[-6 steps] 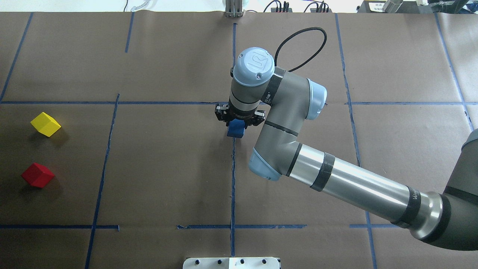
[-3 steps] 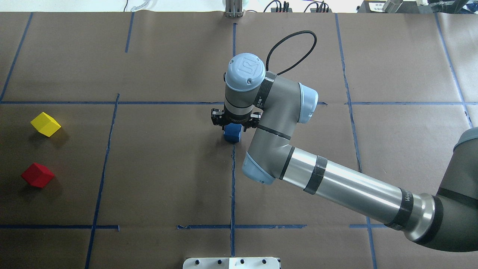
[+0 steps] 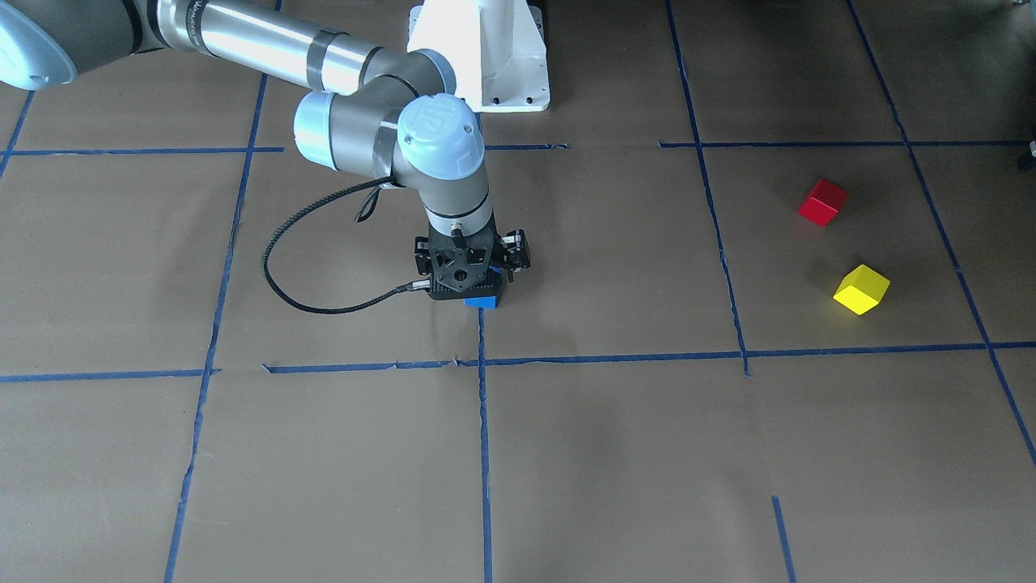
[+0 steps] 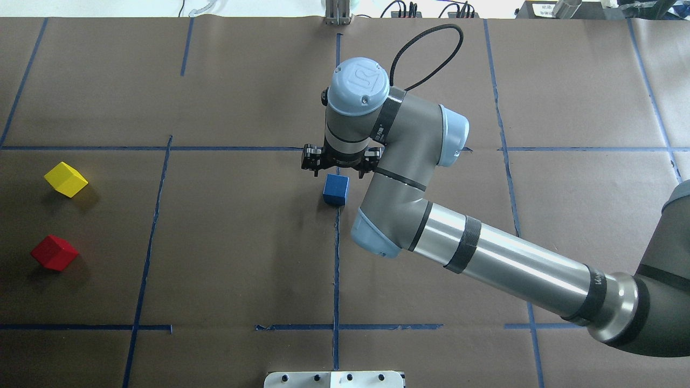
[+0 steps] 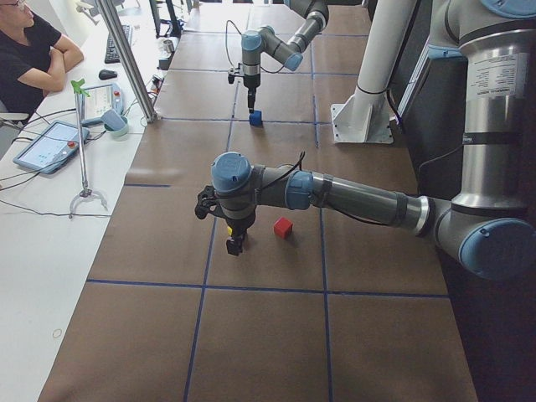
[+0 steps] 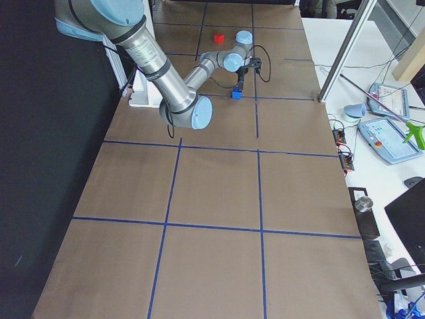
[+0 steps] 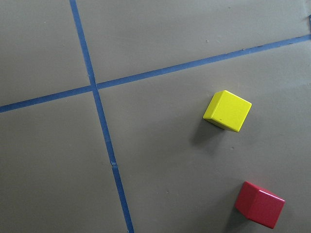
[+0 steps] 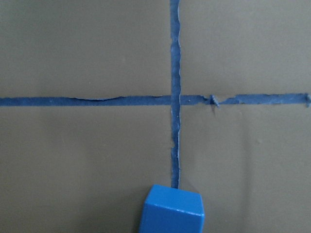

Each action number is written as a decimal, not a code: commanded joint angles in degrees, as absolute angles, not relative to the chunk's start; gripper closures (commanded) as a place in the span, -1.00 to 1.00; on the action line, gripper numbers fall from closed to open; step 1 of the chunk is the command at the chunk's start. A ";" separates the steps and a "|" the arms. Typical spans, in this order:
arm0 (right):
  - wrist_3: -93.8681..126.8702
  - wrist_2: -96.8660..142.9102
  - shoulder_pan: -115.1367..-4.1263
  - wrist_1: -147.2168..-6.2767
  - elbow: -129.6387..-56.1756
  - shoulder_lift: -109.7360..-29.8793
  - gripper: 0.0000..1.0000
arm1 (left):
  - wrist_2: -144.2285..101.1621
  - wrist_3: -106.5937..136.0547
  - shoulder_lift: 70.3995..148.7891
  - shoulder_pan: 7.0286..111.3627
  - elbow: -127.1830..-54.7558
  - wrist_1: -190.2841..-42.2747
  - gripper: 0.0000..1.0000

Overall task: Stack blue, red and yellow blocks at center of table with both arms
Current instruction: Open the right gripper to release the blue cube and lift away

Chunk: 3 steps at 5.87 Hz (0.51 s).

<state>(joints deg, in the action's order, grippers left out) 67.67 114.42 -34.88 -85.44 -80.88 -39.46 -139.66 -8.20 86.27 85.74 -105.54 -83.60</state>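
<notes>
The blue block (image 4: 336,189) sits on the table near the crossing of the blue tape lines; it also shows in the front view (image 3: 483,303) and at the bottom of the right wrist view (image 8: 172,209). My right gripper (image 4: 339,170) hangs just above and behind it, open and empty. The yellow block (image 4: 66,179) and red block (image 4: 54,252) lie at the far left, both in the left wrist view (image 7: 227,110) (image 7: 260,204). My left gripper (image 5: 234,246) hovers close by the yellow block; it shows only in the exterior left view, and it is open.
A black cable (image 3: 279,279) loops from the right wrist over the table. The white robot base (image 3: 481,57) stands at the table's near edge. A side table with tablets (image 5: 46,144) and a seated operator (image 5: 29,46) runs along the far side.
My right gripper lowered the blue block onto the table's centre, let it go and rose a little. The yellow and red blocks have not moved.
</notes>
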 commanded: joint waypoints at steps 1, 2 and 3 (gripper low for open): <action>67.32 120.29 -40.14 -89.38 -93.35 -47.13 -1.00 | -139.66 -5.04 86.14 78.46 -103.45 -93.00 -1.00; 66.45 120.76 -42.25 -89.38 -103.69 -57.03 -1.00 | -139.05 -3.27 86.05 73.00 -103.80 -98.12 -1.00; 64.18 121.20 -44.36 -89.30 -111.37 -63.83 -1.00 | -134.52 -3.25 84.57 66.60 -103.80 -104.79 -1.00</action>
